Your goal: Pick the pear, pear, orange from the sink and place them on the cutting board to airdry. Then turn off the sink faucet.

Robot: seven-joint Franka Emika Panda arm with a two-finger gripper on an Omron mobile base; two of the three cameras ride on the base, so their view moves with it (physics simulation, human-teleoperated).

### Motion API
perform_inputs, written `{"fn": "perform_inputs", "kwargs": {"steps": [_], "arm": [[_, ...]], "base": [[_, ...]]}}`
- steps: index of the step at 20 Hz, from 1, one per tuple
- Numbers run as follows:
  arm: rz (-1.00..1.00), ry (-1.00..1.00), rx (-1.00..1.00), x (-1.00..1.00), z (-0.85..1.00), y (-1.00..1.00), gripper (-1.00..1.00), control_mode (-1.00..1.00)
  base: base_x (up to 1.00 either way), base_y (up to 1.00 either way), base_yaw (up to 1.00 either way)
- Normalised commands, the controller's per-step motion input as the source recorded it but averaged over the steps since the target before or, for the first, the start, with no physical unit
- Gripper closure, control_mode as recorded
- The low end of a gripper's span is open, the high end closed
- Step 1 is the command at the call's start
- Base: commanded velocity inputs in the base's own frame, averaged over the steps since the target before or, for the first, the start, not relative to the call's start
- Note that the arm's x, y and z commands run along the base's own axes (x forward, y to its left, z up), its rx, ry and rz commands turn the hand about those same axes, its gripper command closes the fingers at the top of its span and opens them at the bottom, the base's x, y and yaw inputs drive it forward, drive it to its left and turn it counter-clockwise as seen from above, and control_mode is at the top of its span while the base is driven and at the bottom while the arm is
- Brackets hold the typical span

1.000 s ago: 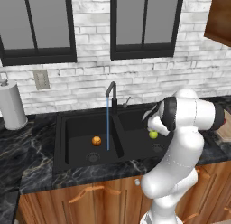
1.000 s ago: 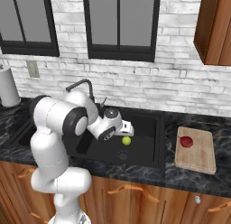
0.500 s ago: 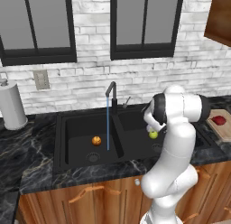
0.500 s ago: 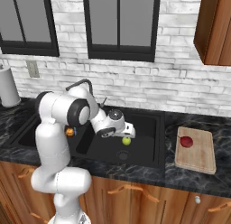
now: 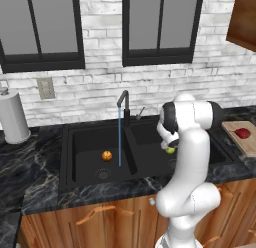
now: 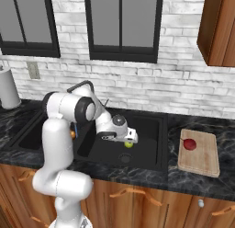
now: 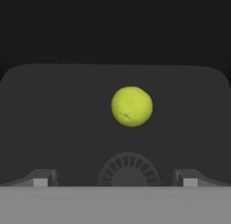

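Yellow-green, the small round pear [image 7: 131, 106] lies on the floor of the matte black sink [image 6: 151, 126], near its drain. The two-finger gripper [image 7: 115, 179], wide open and empty, hovers above. Probably smooth and wet; grip across its widest middle.

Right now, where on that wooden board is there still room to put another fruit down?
The cutting board holds one fruit, the dark red pear, near its back left corner. The front half and the right side are bare. The claw is open over the yellow-green pear in the sink.
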Motion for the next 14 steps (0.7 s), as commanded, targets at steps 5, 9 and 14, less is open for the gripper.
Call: {"fn": "perform_inputs", "kwargs": {"steps": [5,9,14], "arm": [[0.0,0.04,0.02,0.34,-0.15,-0.05,-1.0,-1.0],[0.0,0.03,0.03,0.36,-0.1,-0.08,-1.0,-1.0],[0.0,0.03,0.03,0.38,-0.12,-0.06,-1.0,-1.0]], "base": [[0.0,0.0,0.0],[0.0,0.0,0.0],[0.0,0.0,0.0]]}}
